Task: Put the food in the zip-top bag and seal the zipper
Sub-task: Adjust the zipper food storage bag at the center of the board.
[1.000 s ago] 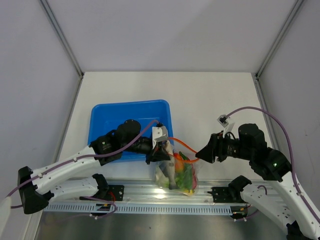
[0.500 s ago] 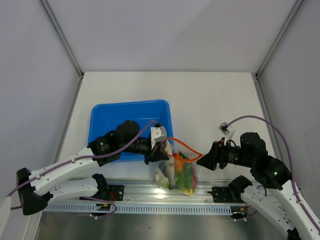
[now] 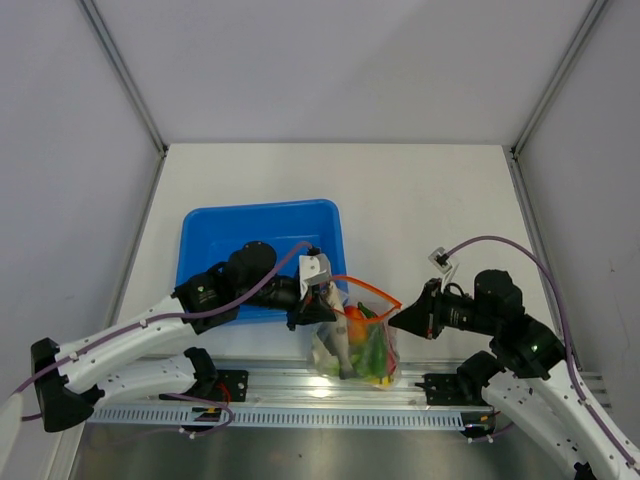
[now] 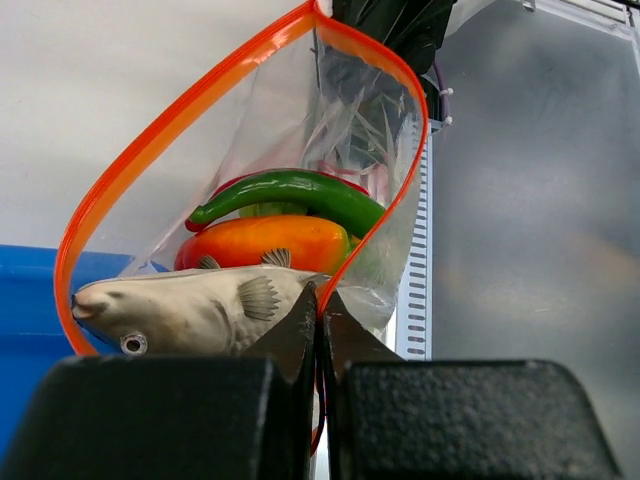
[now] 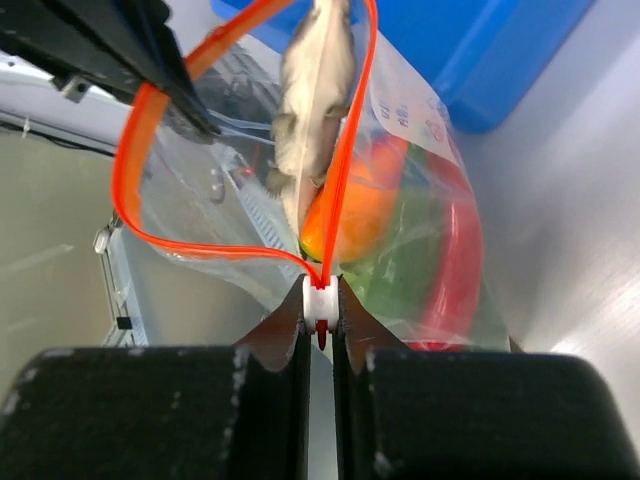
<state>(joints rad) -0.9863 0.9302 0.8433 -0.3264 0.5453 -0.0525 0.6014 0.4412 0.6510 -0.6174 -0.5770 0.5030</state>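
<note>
The zip-top bag point(image 3: 356, 347) hangs at the table's near edge between my two grippers, its mouth spread open. Its zipper point(image 4: 196, 104) is an orange strip looping round the mouth. Inside lies the food: a grey fish point(image 4: 185, 310), a yellow-orange mango point(image 4: 262, 243), a long green pepper point(image 4: 300, 190) and a red chili point(image 5: 461, 268). My left gripper point(image 4: 320, 296) is shut on the left end of the zipper strip. My right gripper point(image 5: 320, 296) is shut on the small white slider point(image 5: 321, 299) at the right end of the zipper point(image 5: 348, 150).
A blue plastic tray point(image 3: 230, 228) lies on the white table behind and left of the bag, partly under my left arm. A metal rail with the arm mounts point(image 3: 300, 395) runs along the near edge just below the bag. Grey walls close in both sides.
My right gripper has moved a little left to the bag's right corner and closed its jaws on the white slider. The left gripper keeps its hold on the strip.
</note>
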